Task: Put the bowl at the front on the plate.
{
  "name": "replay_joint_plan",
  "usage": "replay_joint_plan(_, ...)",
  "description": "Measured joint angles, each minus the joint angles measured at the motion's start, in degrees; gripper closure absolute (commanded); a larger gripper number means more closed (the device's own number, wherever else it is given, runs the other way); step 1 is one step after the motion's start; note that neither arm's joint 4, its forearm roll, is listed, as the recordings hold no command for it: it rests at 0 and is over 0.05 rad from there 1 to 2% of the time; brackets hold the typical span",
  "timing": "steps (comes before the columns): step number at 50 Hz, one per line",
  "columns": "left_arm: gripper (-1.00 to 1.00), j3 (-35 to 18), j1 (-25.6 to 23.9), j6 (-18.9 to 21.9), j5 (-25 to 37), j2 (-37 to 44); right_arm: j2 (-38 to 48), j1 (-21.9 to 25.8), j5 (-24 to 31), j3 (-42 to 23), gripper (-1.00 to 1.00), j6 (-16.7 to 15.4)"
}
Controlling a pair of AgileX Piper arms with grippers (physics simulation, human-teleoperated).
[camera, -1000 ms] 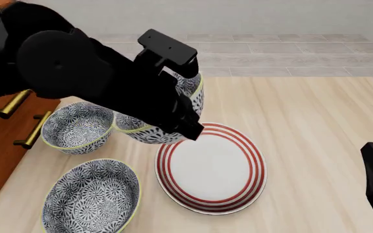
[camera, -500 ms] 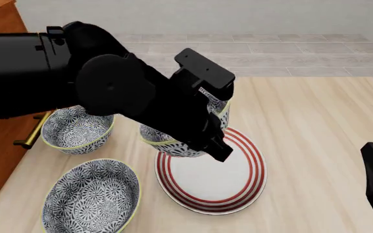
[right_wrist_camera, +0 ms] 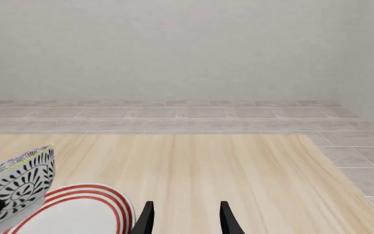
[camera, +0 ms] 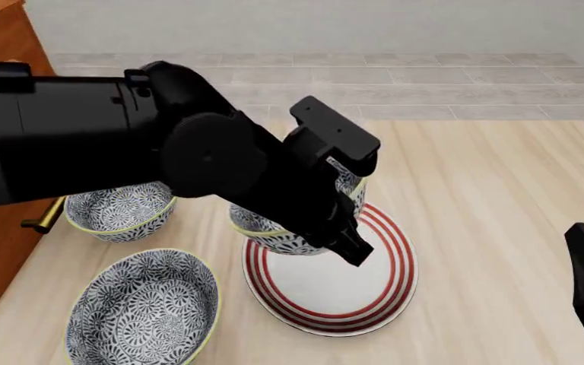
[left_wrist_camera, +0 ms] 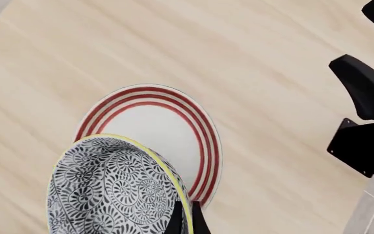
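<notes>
We held the bowl [camera: 297, 228] by its rim in the left end effector [left_wrist_camera: 185, 222], clamped on it, tilted and hanging over the plate's [camera: 379, 293] far-left edge. To finish well, we judged it should travel further toward the plate's middle, level out, then come down gently before the fingers part; dropped tilted, it might rock or slide off the rings. The bowl was deep, dark-blue-and-white floral, with a thin yellow-green rim. The right end effector [right_wrist_camera: 185, 217] waited with fingers apart, holding nothing, well away on the bench [camera: 495, 190].
</notes>
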Motion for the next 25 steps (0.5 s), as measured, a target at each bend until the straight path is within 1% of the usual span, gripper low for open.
replay_joint_plan(25,1.00,-0.35,0.33,-0.71,-1.82,2.88,0.00,0.00,0.00,0.00,-1.00,0.00)
